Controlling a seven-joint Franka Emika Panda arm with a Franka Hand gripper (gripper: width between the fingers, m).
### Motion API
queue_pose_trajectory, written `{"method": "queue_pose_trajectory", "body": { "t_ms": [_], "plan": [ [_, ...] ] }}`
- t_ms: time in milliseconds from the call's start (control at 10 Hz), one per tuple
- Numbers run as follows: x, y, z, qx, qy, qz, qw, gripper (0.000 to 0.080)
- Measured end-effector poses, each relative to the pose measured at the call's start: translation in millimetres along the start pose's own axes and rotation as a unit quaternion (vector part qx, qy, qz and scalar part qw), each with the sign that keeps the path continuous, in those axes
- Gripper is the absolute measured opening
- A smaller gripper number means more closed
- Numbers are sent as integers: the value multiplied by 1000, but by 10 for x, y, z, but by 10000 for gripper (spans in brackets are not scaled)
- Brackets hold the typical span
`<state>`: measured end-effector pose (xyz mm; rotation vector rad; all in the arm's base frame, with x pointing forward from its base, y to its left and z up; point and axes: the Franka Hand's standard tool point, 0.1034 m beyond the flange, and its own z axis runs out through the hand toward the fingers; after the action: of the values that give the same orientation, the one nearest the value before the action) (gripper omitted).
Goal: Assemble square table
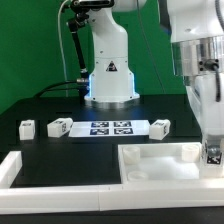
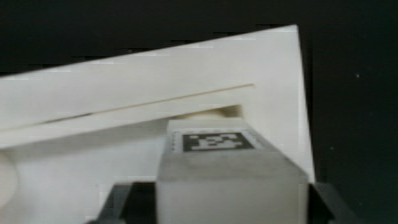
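We see a black worktop [image 1: 40, 108] in front of a plain green wall [image 1: 30, 50]. The white arm base [image 1: 110, 75] stands at the middle of the far edge. Before it, flat on the worktop, lies the marker board [image 1: 105, 127].

Small tagged blocks lie in a row with that board. The first loose leg [image 1: 27, 127] is nearest the edge at the exterior view's left. The second loose leg [image 1: 60, 126] sits just beside the board's end. The third loose leg [image 1: 160, 126] sits just beside the other end. White border bars [image 1: 60, 185] run along the near edge and turn up at the corner on the exterior view's left.

The panel [image 1: 160, 160] lies flat by the near edge, toward the corner at the exterior view's right, rim up.

The tool [image 1: 210, 142] hangs over that end of the panel. It is closed narrowly around the held leg [image 1: 212, 156], which stands upright, tag outward. We cannot tell whether it touches the panel.

In the wrist view, the tool [image 2: 222, 205] has a dark finger [image 2: 125, 205] on either side of the held leg [image 2: 217, 170]. Its tag faces the camera, with the panel [image 2: 107, 100] and its raised rim beyond.
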<state>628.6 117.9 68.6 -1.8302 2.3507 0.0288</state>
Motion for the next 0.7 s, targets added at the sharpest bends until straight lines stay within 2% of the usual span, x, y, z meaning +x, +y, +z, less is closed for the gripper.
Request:
{"method": "queue_pose_trajectory", "body": {
  "t_ms": [200, 300, 400, 500, 700],
  "plan": [
    [-6, -1, 5, 0, -1, 9, 1000, 291],
    [9, 13, 12, -2, 2, -33, 999, 525],
    [53, 79, 37, -14, 16, -129, 991, 525],
    [49, 117, 34, -33, 31, -217, 975, 633],
    [26, 105, 23, -35, 31, -303, 952, 645]
  ]
}}
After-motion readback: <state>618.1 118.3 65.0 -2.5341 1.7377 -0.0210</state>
